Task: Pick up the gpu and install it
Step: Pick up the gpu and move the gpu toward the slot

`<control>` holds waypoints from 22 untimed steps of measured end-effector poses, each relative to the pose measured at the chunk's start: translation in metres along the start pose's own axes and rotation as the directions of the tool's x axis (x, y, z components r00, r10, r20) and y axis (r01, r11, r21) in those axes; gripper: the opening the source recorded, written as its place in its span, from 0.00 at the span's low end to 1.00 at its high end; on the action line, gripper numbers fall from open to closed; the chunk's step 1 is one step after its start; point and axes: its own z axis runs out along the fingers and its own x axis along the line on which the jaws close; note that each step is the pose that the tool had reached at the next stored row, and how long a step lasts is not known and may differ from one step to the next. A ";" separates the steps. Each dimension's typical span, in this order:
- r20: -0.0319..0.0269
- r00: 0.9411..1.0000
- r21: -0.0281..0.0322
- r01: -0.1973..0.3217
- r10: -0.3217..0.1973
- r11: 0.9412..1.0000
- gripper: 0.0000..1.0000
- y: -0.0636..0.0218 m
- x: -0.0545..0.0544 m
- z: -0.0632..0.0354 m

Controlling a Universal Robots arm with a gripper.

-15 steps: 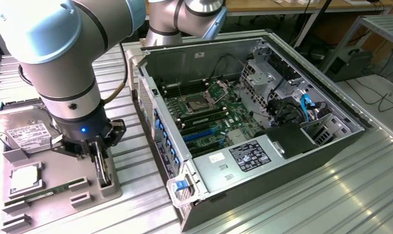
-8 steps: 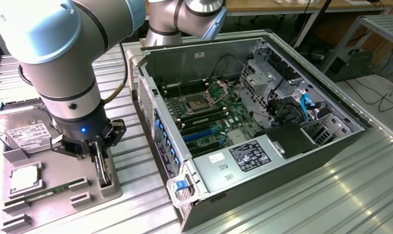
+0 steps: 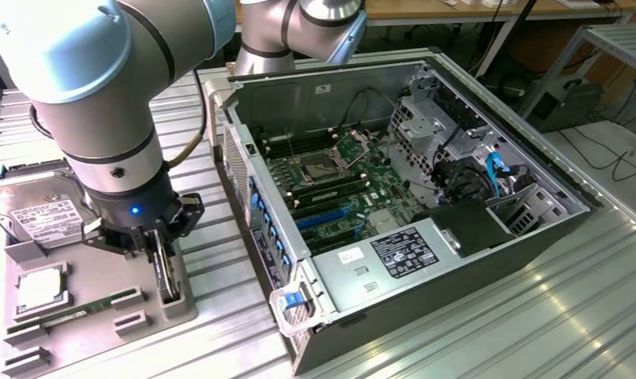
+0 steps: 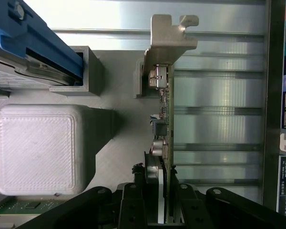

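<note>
The gpu (image 3: 169, 275) is a thin dark card standing on edge in a slot of the grey parts tray (image 3: 107, 272), at the exterior view's left. My gripper (image 3: 156, 246) reaches straight down over it. In the wrist view the gpu (image 4: 165, 119) is seen edge-on, with its silver bracket (image 4: 169, 40) at the far end. My gripper (image 4: 158, 205) has one black finger (image 4: 132, 202) against each side of the card, shut on it. The card's lower edge still sits at the tray holder.
The open computer case (image 3: 529, 229) lies at the exterior view's right of the tray, motherboard (image 3: 334, 185) exposed. On the tray are a hard drive (image 3: 39, 209), a CPU (image 3: 39, 288) and a RAM stick (image 3: 76, 312). A white printed block (image 4: 35, 148) stands beside the card.
</note>
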 end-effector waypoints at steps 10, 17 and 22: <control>0.000 1.000 0.000 0.000 0.000 1.000 0.28 0.0002 0.000 -0.0060; 0.000 1.000 0.000 0.000 0.000 1.000 0.28 0.0006 0.000 -0.0185; 0.000 1.000 0.000 0.000 0.000 1.000 0.28 0.0009 -0.001 -0.0283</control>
